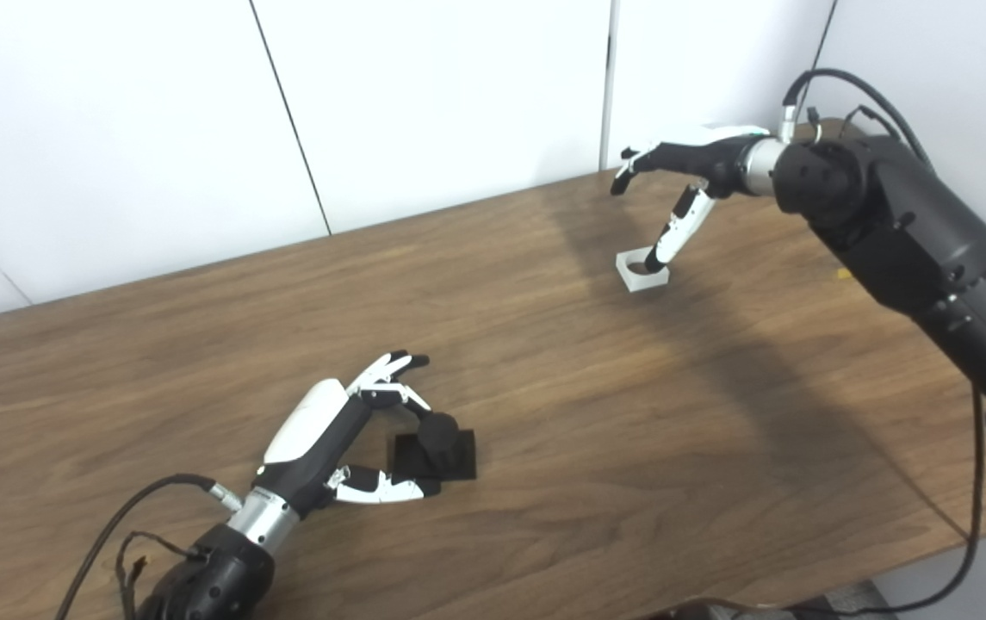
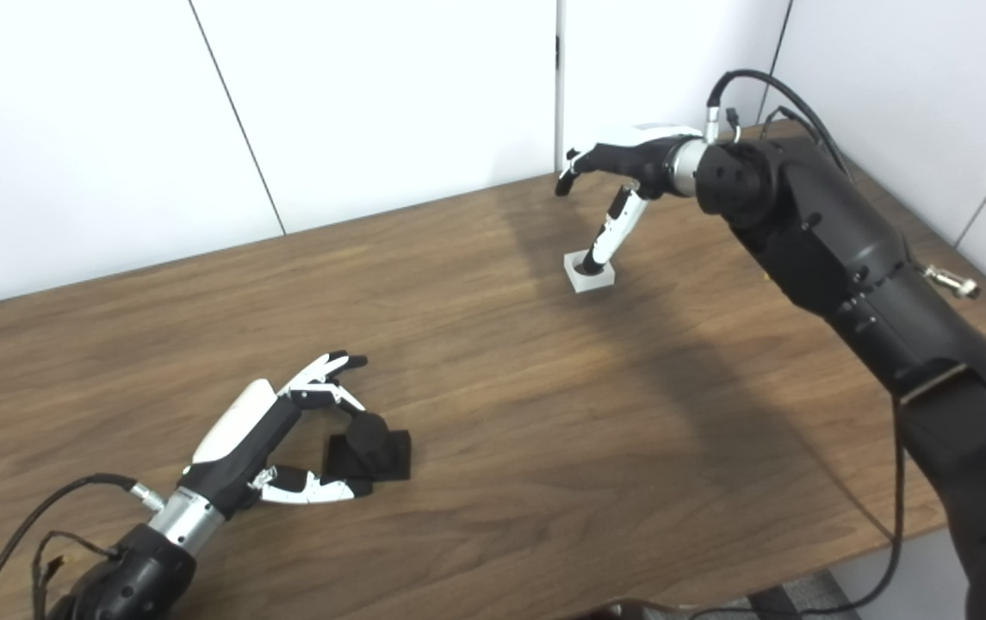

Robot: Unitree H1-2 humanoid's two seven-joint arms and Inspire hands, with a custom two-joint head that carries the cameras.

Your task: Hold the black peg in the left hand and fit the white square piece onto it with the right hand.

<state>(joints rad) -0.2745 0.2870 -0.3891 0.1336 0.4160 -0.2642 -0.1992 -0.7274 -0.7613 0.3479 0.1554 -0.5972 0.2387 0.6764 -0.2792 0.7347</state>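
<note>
Thumb tip of right robot hand point(image 1: 699, 159) hides white square piece's point(image 1: 637, 277) hole.

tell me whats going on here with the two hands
Each hand is reaching for its own part on the wooden table. The left hand is open around the black peg, not yet lifting it. The right hand hangs over the white square piece, one finger dipping into its hole. Both parts sit on the table.

The table point(image 1: 544, 413) is dark brown with wood grain, the peg point(image 1: 439, 446) matte black, the square piece point(image 1: 641, 274) white; both hands point(image 1: 320, 430) point(image 1: 691, 155) are black and white
</note>
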